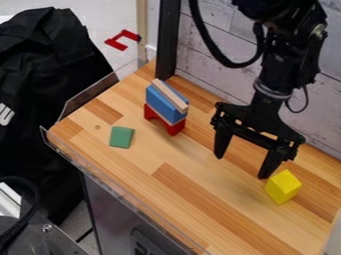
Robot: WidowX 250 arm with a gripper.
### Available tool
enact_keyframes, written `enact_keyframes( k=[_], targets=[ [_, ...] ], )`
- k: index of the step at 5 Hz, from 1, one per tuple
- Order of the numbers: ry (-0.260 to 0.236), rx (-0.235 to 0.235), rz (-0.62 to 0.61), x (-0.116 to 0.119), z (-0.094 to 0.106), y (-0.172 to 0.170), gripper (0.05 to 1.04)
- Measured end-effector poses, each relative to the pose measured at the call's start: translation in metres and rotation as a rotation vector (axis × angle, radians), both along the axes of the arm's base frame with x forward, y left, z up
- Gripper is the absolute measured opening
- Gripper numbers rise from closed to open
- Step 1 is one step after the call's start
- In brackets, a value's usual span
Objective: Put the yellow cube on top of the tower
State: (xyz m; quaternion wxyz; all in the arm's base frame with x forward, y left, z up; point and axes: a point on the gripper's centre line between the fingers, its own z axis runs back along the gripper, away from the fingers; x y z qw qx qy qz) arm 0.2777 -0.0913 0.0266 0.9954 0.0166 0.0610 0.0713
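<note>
Black gripper [242, 168] hangs over the right part of the wooden counter, its two fingers spread wide with nothing between them. The yellow cube [283, 187] rests on the counter just right of and below the right-hand fingertip, tilted in the view. Left of the gripper stands the tower: a red arch-shaped block [174, 128] at the bottom, blue blocks [163, 104] on it, and a thin natural-wood plank [170, 95] on top.
A green block [121, 137] lies on the counter [143, 164] left of the tower. A clear low edge guard runs along the counter's left and front sides. White wooden wall boards [213, 60] and a black post [167, 40] stand behind.
</note>
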Motion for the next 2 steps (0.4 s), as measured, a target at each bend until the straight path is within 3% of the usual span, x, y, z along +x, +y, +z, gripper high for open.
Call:
enact_keyframes(
  k=[2],
  targets=[
    [0.031, 0.034, -0.024, -0.0041, -0.0067, 0.0002, 0.999]
  ],
)
